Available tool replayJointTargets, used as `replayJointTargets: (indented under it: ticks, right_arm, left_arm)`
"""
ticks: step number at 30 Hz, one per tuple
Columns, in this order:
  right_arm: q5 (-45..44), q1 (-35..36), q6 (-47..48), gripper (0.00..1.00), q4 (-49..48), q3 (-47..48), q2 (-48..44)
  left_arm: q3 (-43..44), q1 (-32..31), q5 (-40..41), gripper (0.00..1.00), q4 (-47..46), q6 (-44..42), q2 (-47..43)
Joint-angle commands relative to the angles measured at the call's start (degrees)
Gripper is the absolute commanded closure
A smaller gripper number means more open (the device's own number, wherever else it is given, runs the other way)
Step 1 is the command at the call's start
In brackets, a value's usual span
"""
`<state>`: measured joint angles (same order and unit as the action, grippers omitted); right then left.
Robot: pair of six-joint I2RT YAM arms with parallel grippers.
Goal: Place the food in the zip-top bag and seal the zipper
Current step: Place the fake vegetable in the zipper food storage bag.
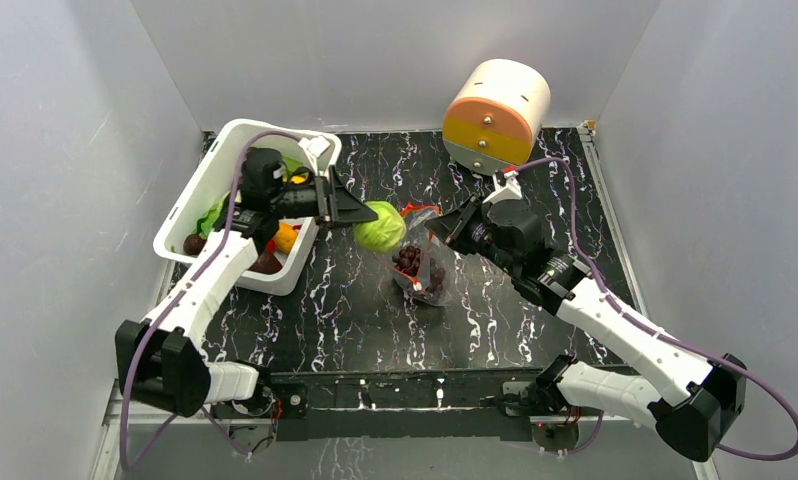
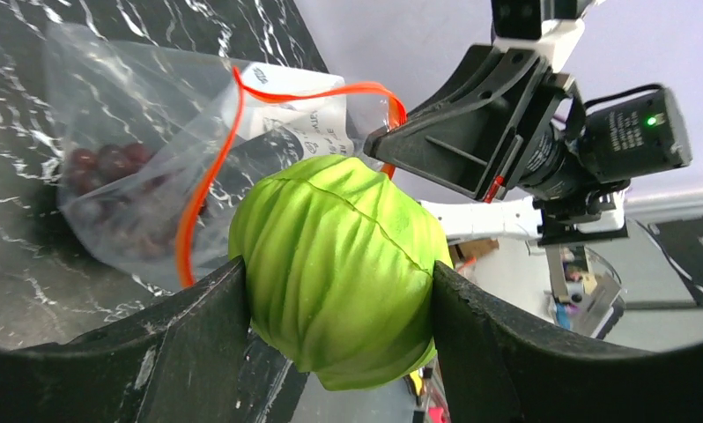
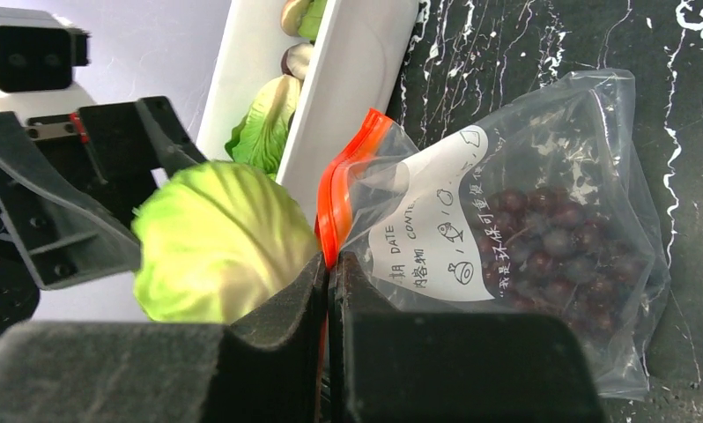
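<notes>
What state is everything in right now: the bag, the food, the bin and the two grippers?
zip-top bag, mouth open, partly filled.
zipper, unsealed.
grape bunch, inside the bag.
cabbage, gripped and off the table, next to the bag's mouth.
left gripper, closed on the cabbage.
right gripper, shut, pinching the zipper.
white bin, holding more food pieces.

Top view: fixed high at the near edge, looking down across the whole bench [image 1: 355,300]. Left wrist view: close behind the left hand [image 2: 337,278], facing the right hand [image 2: 385,145] just beyond. Right wrist view: close behind the right hand, facing back toward the left. All three share the cabbage [image 1: 379,226] and the zip-top bag [image 1: 422,265].
</notes>
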<state>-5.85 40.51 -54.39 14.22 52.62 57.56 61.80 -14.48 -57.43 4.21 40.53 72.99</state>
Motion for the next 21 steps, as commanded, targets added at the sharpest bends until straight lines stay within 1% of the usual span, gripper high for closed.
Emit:
replayJointTargets:
  ticks: [1,7,9,11,13,15,17,18,20,21]
  right_arm:
    - [-0.21,0.14,-1.07,1.00,-6.31,0.02,0.02]
    - [0.84,0.15,-1.16,1.00,-6.87,-0.82,-0.48]
    - [1.06,0.11,-1.24,1.00,-6.92,-1.22,-0.78]
    - [1.52,0.12,-1.24,1.00,-7.11,-1.24,-0.84]
    - [4.34,0.16,-0.98,1.00,-8.95,-1.41,-0.22]
    - [7.99,0.15,-0.70,1.00,-9.40,-0.48,1.70]
    - [10.13,0.18,-0.44,1.00,-9.14,0.55,3.53]
    - [10.19,0.12,-0.52,1.00,-9.16,0.55,3.76]
    - [9.65,0.16,-0.61,1.00,-9.81,-0.27,3.75]
    - [9.41,0.18,-0.69,1.00,-9.78,-0.54,3.80]
  left_arm:
    - [0.34,-5.14,-2.03,0.55,-2.53,-0.40,2.66]
    - [0.51,-7.50,3.28,0.57,-0.84,-4.14,4.78]
    - [1.08,-8.17,6.86,0.57,2.55,-6.77,5.12]
    - [0.77,-9.26,10.54,0.56,3.79,-8.85,5.14]
    - [-0.61,-10.13,13.70,0.55,1.69,-9.24,5.14]
    - [-1.47,-10.91,14.28,0.57,-1.65,-8.85,7.60]
    - [-0.11,-11.89,13.74,0.58,-1.44,-9.17,9.72]
    - [0.94,-12.68,14.71,0.58,-0.16,-9.96,10.70]
    - [3.61,-14.63,20.77,0.56,5.93,-13.23,12.36]
    - [4.50,-15.35,22.57,0.56,8.02,-14.84,13.12]
